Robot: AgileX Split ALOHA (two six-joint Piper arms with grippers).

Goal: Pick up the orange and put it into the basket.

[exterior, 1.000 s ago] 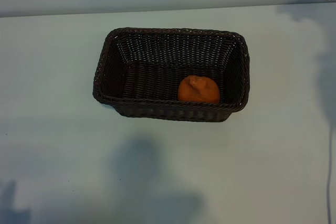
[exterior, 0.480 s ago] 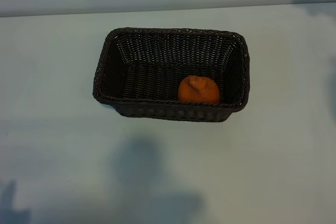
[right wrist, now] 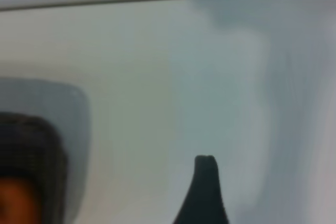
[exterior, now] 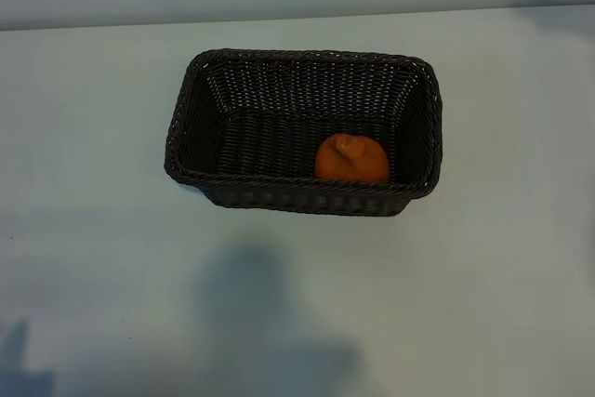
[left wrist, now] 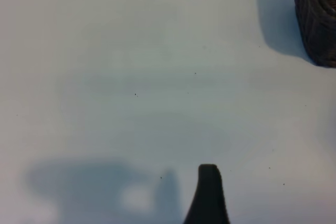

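The orange (exterior: 351, 159) lies inside the dark brown woven basket (exterior: 195, 127), at its near right corner, stem end up. Neither arm shows in the exterior view. In the left wrist view only one dark fingertip (left wrist: 208, 179) of my left gripper shows, over bare table, with a corner of the basket (left wrist: 317, 19) far off. In the right wrist view a single dark fingertip (right wrist: 205, 169) of my right gripper hangs over the table, apart from the basket's rim (right wrist: 37, 145) and a sliver of the orange (right wrist: 14, 200). Both grippers stand open and hold nothing.
The basket stands in the middle of a pale table (exterior: 483, 258), whose far edge (exterior: 297, 20) meets a light wall. Soft shadows of the arms fall on the near part of the table.
A dark part of the right arm at the exterior view's top right corner has left the view. The basket and the orange have not moved.
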